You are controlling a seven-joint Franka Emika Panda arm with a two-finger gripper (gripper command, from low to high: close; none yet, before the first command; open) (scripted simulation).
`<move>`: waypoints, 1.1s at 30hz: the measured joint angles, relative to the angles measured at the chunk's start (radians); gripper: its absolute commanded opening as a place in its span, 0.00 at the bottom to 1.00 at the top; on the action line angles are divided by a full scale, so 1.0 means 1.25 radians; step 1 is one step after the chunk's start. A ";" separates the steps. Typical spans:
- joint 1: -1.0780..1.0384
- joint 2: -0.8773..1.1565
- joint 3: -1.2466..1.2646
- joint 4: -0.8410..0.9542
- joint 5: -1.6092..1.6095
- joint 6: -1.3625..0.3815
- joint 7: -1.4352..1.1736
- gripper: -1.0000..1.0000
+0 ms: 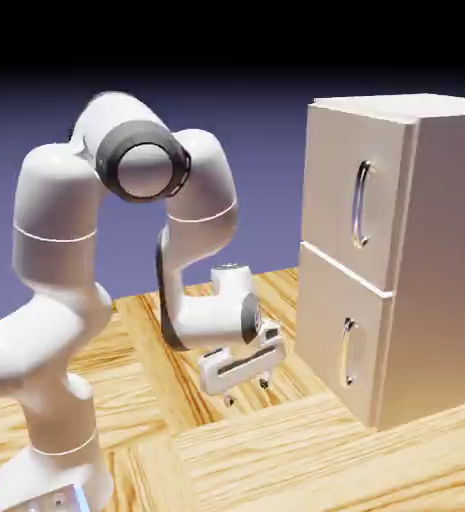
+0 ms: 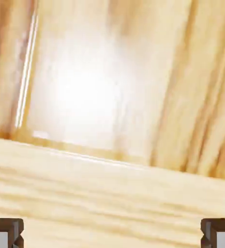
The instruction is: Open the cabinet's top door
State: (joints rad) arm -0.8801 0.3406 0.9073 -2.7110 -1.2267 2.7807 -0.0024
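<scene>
Rise to the top door (image 1: pixel 359 195)
Beside the cabinet (image 1: pixel 438 250), the gripper (image 1: pixel 248 394) hangs low, fingers spread; best lift and turn level before straddling the cabinet's upper handle (image 1: pixel 360 205).

And here's the wooden table, pale yellow grain with browner streaks, its surface (image 1: pixel 216 470) running right across the bottom of the exterior view! Up to its far edge now, and beyond that it's the blue-violet backdrop (image 1: pixel 266 190), fading to black along the top. Over to the hand view, and the wood fills everything: a big white glare sits above the middle, a slanting seam cuts across below it, paler grain underneath, and a short bright line stands at the upper left!
</scene>
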 measured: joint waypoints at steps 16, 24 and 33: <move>-0.405 0.413 0.412 0.045 -0.557 -0.116 -0.337 0.50; -0.607 0.620 0.618 0.067 -0.835 -0.174 -0.506 0.50; -0.830 0.847 0.844 0.092 -1.142 -0.238 -0.692 0.50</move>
State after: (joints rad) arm -1.9178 1.3998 1.9628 -2.5958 -2.6536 2.4826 -0.8672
